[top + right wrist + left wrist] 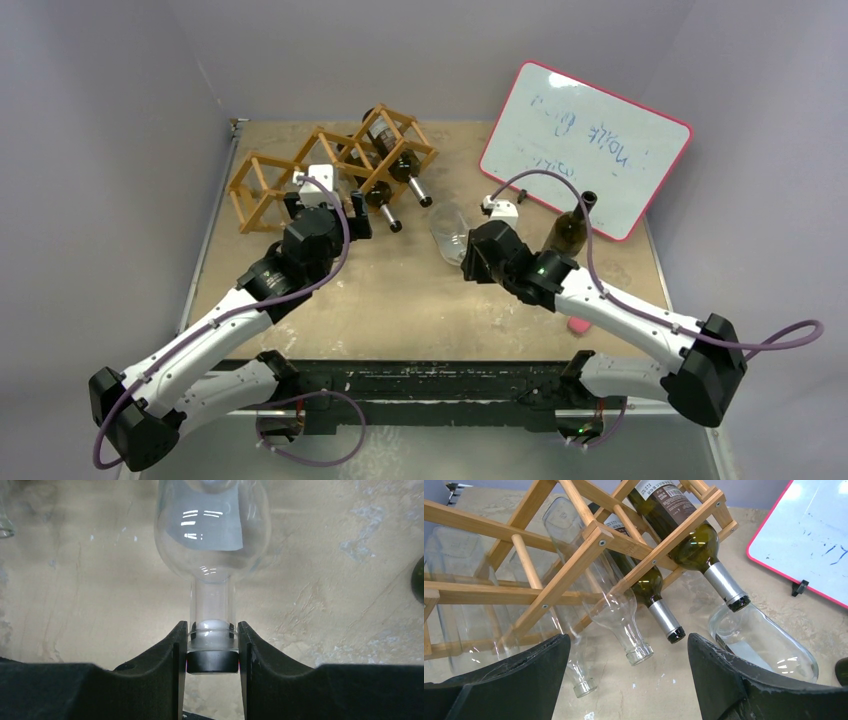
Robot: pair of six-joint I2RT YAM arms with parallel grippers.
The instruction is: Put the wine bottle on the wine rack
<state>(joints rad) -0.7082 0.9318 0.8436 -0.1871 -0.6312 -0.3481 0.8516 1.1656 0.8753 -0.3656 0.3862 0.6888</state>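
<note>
Two things matter here: your right fingers are clamped on the mouth of the clear wine bottle, which sits low by the table just right of the wine rack (resting or barely lifted, I can't tell). That's a slippery end to hold. I'd lift slowly, keep the base leading, and line it up with a free cell before pushing. Your left fingers hang wide open, holding nothing, at the rack's front. Maybe steady the frame with them.
</note>
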